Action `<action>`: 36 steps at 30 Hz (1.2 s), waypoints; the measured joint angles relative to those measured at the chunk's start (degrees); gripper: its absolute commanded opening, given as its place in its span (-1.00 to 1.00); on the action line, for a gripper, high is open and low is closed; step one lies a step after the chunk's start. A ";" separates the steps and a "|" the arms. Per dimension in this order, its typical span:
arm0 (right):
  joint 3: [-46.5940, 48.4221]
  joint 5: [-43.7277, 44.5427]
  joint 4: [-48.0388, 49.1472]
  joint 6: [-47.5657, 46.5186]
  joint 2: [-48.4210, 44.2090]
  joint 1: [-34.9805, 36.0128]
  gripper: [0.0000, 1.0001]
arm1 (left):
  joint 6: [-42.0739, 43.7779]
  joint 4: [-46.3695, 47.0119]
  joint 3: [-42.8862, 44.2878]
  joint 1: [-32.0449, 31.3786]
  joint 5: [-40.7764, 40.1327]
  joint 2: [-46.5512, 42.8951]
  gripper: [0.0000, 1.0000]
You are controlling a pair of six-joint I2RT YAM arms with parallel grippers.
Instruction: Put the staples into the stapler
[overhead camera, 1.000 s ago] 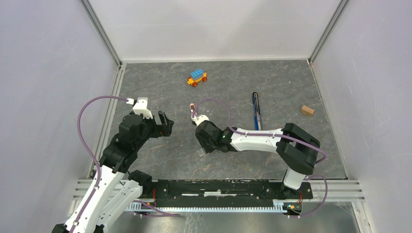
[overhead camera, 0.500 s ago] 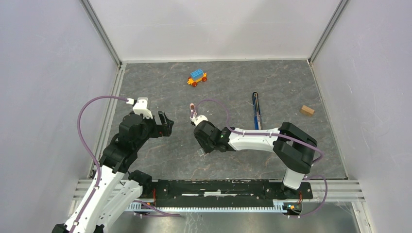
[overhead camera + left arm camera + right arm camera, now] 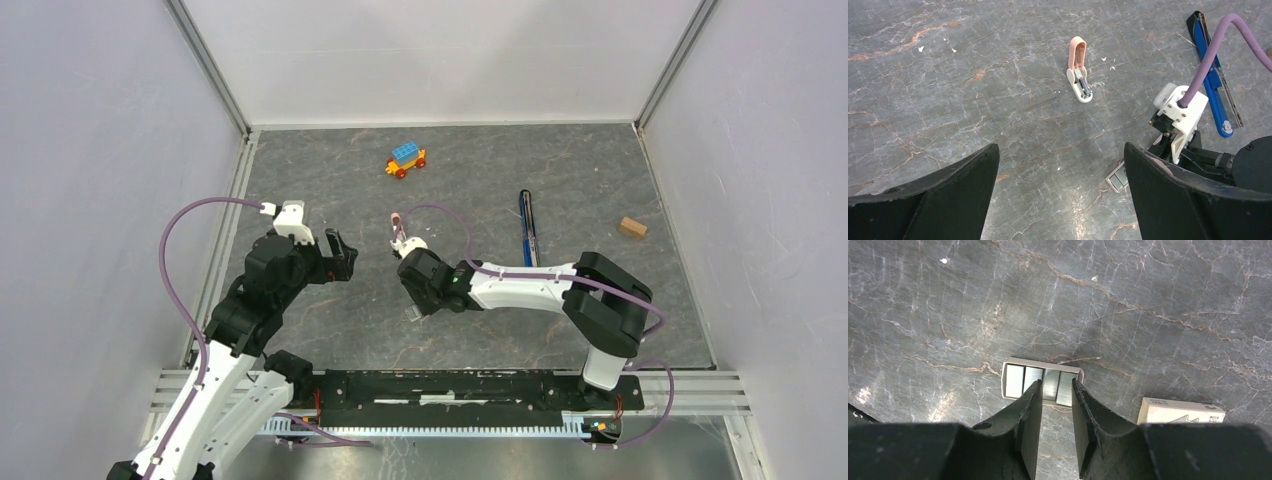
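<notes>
Right gripper (image 3: 1052,384) straddles staples (image 3: 1050,391) in tray (image 3: 1009,364); I can't tell if pinched. Left gripper (image 3: 1061,147) spread wide, empty.

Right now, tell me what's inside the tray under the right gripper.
Silver staple strips lie side by side in the tray. Fingers of the right gripper cover its near edge and part of two strips, so a grip cannot be confirmed.

Shiny metal staples (image 3: 1050,383), matt veined tabletop (image 3: 1148,300)
</notes>
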 measured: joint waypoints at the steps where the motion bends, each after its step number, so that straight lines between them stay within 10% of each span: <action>1: 0.28 0.15 -0.20 0.00 0.00 0.00 -0.31 | 0.00 0.00 0.00 0.00 0.00 0.00 1.00; 36: 1.75 1.31 -1.60 0.00 1.73 0.17 -0.34 | 0.02 0.00 -0.02 0.00 0.00 -0.11 1.00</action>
